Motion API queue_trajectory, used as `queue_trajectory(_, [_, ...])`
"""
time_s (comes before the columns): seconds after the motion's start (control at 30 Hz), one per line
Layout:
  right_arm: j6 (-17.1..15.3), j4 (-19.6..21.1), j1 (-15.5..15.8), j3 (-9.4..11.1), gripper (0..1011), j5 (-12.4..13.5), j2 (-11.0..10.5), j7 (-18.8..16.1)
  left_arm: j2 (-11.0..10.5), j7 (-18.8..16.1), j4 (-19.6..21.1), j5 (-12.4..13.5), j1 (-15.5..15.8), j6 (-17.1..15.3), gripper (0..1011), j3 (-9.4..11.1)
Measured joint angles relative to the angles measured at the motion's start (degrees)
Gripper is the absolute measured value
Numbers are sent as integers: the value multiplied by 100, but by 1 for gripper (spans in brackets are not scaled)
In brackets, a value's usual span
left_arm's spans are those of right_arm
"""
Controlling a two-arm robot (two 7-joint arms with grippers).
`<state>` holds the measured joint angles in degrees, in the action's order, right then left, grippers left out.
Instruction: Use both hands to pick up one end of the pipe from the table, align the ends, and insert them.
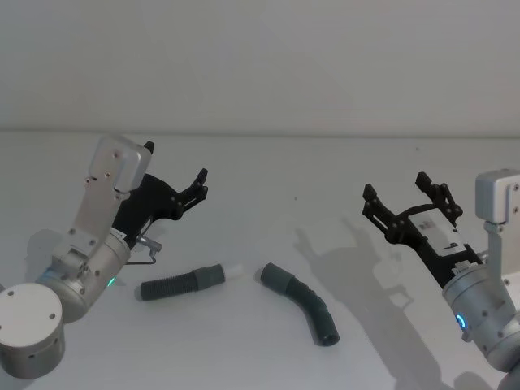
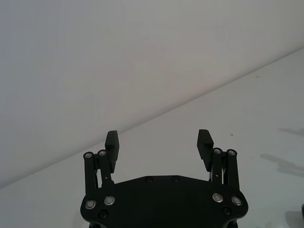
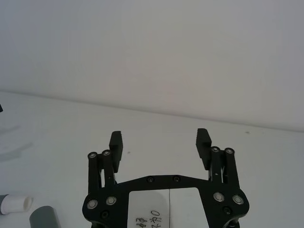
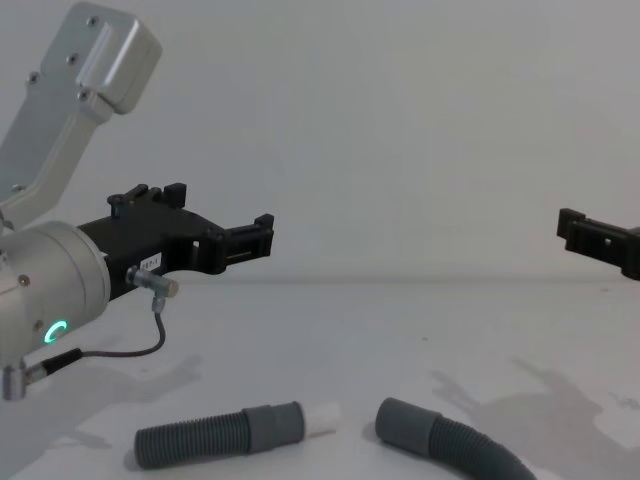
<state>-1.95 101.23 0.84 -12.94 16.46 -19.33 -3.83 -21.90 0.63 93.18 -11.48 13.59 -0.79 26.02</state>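
Note:
The pipe lies on the white table (image 1: pixel 268 171) as two dark corrugated lengths. The left length (image 1: pixel 175 284) ends in a grey collar with a white tip (image 1: pixel 234 270). The right, bent length (image 1: pixel 305 302) ends in a wider grey socket cuff (image 1: pixel 275 278), a short gap from the tip. In the chest view the white tip (image 4: pixel 322 418) and the socket cuff (image 4: pixel 405 422) face each other. My left gripper (image 1: pixel 175 162) hangs open above and behind the left length. My right gripper (image 1: pixel 396 185) is open, raised, off to the right of the bent length. Nothing is between either one's fingers (image 2: pixel 112 142) (image 3: pixel 116 142).
A thin cable loop (image 4: pixel 150 340) hangs from the left wrist above the table. The plain wall (image 1: pixel 260 65) rises behind the table's far edge. Bare table surface lies between and behind the two grippers.

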Motion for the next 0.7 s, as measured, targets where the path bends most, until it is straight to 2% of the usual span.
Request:
queue_trajectory(0.03, [0, 0, -1, 0, 896, 0, 0, 0, 0, 0, 0, 0, 0, 0, 1001, 0])
queue_trajectory(0.17, [0, 0, 0, 0, 1001, 0, 0, 0, 0, 0, 0, 0, 0, 0, 1001, 0])
queue_trajectory(0.47, [-25, 11, 0, 5, 1000, 0, -18, -28, -3, 14, 0, -1, 0, 0, 1001, -3])
queue_trajectory(0.7, [-226, 143, 24, 46, 1000, 81, -117, -191, -77, 283, 25, -120, 22, 2, 1000, -27])
